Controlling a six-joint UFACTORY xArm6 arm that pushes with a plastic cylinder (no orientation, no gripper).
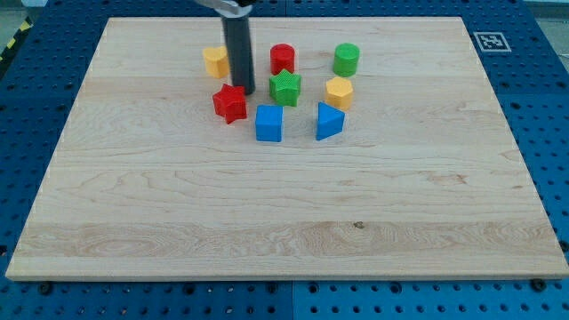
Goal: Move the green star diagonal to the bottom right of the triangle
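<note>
Blocks are seen gathered in a loose cluster near the view's top, on a pale wooden board (284, 222) that is laid over a blue perforated table (542, 107). Only one camera view is given, so everything below is drawn from it.

No claw is fitted: the arm ends in a dark rod, so nothing can be opened, closed or held, and blocks can only be pushed. My tip (244, 92) is set down on the board just to the view's left of the green star (285, 88), with a small gap between them, and just above and to the right of the red star (230, 103). A yellow block (214, 61) is partly hidden behind the rod, at its left.

The green star is found near the middle of the cluster, directly below the red cylinder (283, 59) and up and to the left of the blue triangle (328, 121). A yellow hexagonal block (339, 92) stands between the star and the green cylinder (347, 60), just above the triangle. A blue cube (268, 123) lies just below the star and to the left of the triangle.

The task is judged not yet done, since the star is on the wrong side of the triangle. The tip's placement at the star's left is probably meant for a push towards the right, but the yellow hexagonal block and the triangle itself lie in that path, so a route around them would seem to be called for.
</note>
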